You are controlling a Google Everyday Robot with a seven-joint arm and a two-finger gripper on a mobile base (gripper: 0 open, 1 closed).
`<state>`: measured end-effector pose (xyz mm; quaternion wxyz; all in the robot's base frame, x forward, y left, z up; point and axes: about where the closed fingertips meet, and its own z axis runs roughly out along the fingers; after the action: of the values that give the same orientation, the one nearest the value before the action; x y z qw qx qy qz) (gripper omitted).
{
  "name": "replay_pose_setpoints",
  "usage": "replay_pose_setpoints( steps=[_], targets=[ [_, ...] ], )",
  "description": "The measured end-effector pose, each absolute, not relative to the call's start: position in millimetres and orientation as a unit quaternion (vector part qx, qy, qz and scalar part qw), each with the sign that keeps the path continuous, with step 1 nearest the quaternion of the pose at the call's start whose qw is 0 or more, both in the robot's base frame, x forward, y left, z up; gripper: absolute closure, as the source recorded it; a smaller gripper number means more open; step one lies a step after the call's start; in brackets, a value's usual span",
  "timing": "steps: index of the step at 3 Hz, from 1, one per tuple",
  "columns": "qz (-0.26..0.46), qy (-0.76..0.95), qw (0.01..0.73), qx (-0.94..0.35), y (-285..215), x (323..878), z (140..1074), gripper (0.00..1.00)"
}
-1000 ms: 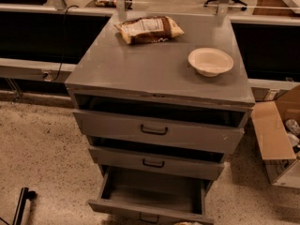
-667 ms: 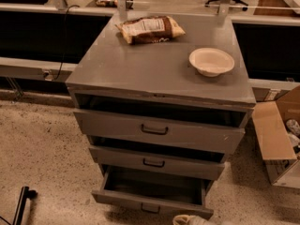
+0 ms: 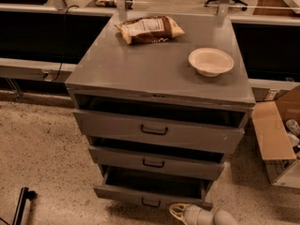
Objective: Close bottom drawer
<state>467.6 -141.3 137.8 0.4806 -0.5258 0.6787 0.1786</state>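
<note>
Bottom drawer [image 3: 151, 193] is being seen in the camera view at the foot of the grey cabinet [image 3: 154, 69], under the mid-width drawer [image 3: 187, 165]. It is being pushed inward: less of it is sticking out than a second ago, though it is not yet being shut fully. The gripper [image 3: 180, 213] is being held just beside its front, low and right of the handle [image 3: 151, 202]; it is pressed together.

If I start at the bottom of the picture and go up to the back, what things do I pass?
The end effector, low in front of the cabinet → bottom drawer, pulled out → middle drawer → top drawer → white bowl → snack bag.
</note>
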Motion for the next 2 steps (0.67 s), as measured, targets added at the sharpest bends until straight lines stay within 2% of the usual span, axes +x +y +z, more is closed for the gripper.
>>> replay_pose_setpoints(
  steps=[2],
  targets=[
    [0.147,0.671,0.508,-0.520,-142,528,161,1.00]
  ],
)
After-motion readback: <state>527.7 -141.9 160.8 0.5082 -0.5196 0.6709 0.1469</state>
